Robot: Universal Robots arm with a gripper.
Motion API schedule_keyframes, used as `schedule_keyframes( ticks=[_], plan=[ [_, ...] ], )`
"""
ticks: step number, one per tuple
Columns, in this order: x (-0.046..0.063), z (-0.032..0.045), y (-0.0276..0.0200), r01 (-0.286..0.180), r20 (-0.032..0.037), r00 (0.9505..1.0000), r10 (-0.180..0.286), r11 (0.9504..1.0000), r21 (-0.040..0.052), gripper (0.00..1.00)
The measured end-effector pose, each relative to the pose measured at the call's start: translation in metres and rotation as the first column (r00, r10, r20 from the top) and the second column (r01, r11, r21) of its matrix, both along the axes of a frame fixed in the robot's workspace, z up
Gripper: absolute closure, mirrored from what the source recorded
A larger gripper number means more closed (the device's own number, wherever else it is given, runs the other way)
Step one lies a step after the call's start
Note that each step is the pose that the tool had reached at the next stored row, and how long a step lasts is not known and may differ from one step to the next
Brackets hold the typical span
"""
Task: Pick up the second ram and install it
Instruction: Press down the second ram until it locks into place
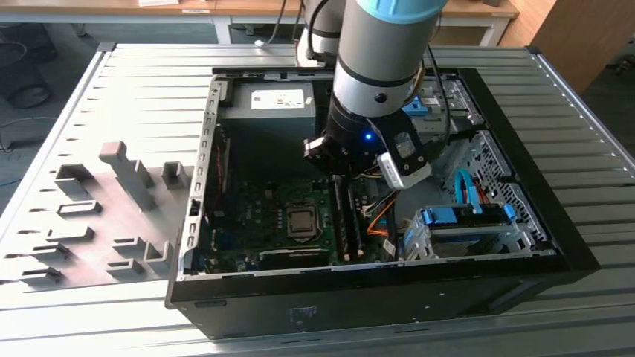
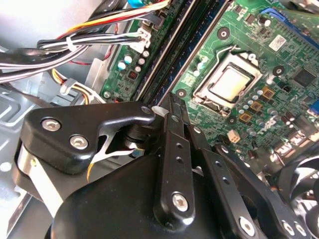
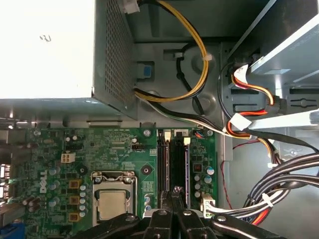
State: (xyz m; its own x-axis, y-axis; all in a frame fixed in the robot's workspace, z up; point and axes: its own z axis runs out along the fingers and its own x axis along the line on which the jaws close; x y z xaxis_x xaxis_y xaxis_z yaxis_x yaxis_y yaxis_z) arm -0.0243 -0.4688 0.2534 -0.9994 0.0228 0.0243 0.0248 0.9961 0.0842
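Observation:
My gripper (image 1: pixel 337 172) hangs inside the open computer case (image 1: pixel 397 277), over the far end of the memory slots. Its fingers are shut together, as both wrist views show (image 2: pixel 170 99) (image 3: pixel 174 190). Under the tips a long dark stick, the second ram (image 3: pixel 177 159) (image 2: pixel 185 44) (image 1: pixel 346 216), lies along the slots between white end latches. I cannot tell whether the fingertips touch it. Nothing shows clamped between the fingers.
The processor socket (image 3: pixel 110 204) (image 2: pixel 232 82) sits beside the slots. The silver power supply (image 3: pixel 45 50) is beyond them. Cable bundles (image 3: pixel 279 174) and a drive cage with blue parts (image 1: pixel 466 219) crowd the other side. A grey slotted holder block (image 1: pixel 109 201) stands outside the case at the exterior view's left.

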Motion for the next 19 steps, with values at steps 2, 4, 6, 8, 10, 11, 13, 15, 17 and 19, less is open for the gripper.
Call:
schedule_keyframes(
  ticks=[2, 4, 6, 8, 10, 11, 13, 15, 17, 19],
  plan=[
    [0.000, -0.0036, 0.0012, 0.000, 0.0000, 1.0000, 0.000, 1.0000, -0.0002, 0.89],
    [0.000, -0.0071, 0.0042, 0.000, -0.0001, 1.0000, 0.000, 1.0000, -0.0005, 0.89],
    [0.000, -0.0108, 0.0087, 0.000, 0.0000, 1.0000, 0.000, 1.0000, -0.0002, 0.89],
    [0.000, -0.0144, 0.0132, 0.000, -0.0002, 1.0000, 0.000, 1.0000, -0.0013, 0.89],
    [0.000, -0.0182, 0.0165, 0.000, 0.0000, 1.0000, 0.000, 1.0000, -0.0021, 0.89],
    [0.000, -0.0202, 0.0177, 0.000, 0.0000, 1.0000, 0.000, 1.0000, -0.0027, 0.89],
    [0.000, -0.0236, 0.0195, 0.000, 0.0000, 1.0000, 0.000, 1.0000, -0.0034, 0.89],
    [-0.001, -0.0270, 0.0206, 0.000, 0.0000, 1.0000, 0.000, 1.0000, -0.0033, 0.89],
    [-0.001, -0.0293, 0.0212, 0.000, 0.0000, 1.0000, 0.000, 1.0000, -0.0032, 0.89],
    [-0.001, -0.0308, 0.0216, 0.000, 0.0000, 1.0000, 0.000, 1.0000, -0.0033, 0.89]
  ],
)
